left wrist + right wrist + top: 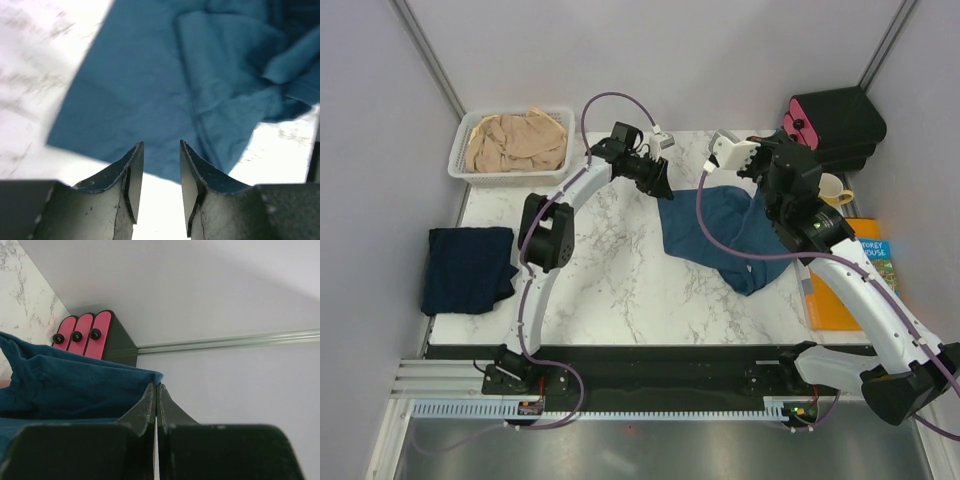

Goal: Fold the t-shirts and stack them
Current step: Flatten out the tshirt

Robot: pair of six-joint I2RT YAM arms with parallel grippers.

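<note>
Handling, near to far: navy t-shirt (468, 268) sits at left edge of tabletop (610, 280), nearer half, looks partly over that edge. Soft, light, limp, prob slides on the marble if tugged. It's already a rough compact rectangle, so take it by a folded edge or 2 corners, not the middle

teal t-shirt (720, 235) is on right-centre of tabletop, reaching toward the far edge. Same limp cloth, no stiffness, sags from a single pinch and bunches easily, so best held at 2 spread pts along a hem or shoulder line to hang flat. right gripper (156, 386) has jaws pressed together w/ the teal cloth's edge pinched at the tips, that side raised off the tabletop. left gripper (161, 145) has jaws partway apart, nothing btw them, tips just short of the shirt's free edge, at its far-left corner in top view. That corner looks like the sensible 2nd hold

beige t-shirt (515, 142) is heaped in white basket (460, 150) at far-left corner, crumpled, prob needs lifting out by a top fold, then shaking flat

Looks: navy = dark, plain, flat-ish, folded. teal = medium blue-green, plain, creased, seam line shows in left wrist view, low pt trails toward near edge. beige = tan wrinkled lump filling the basket
</note>
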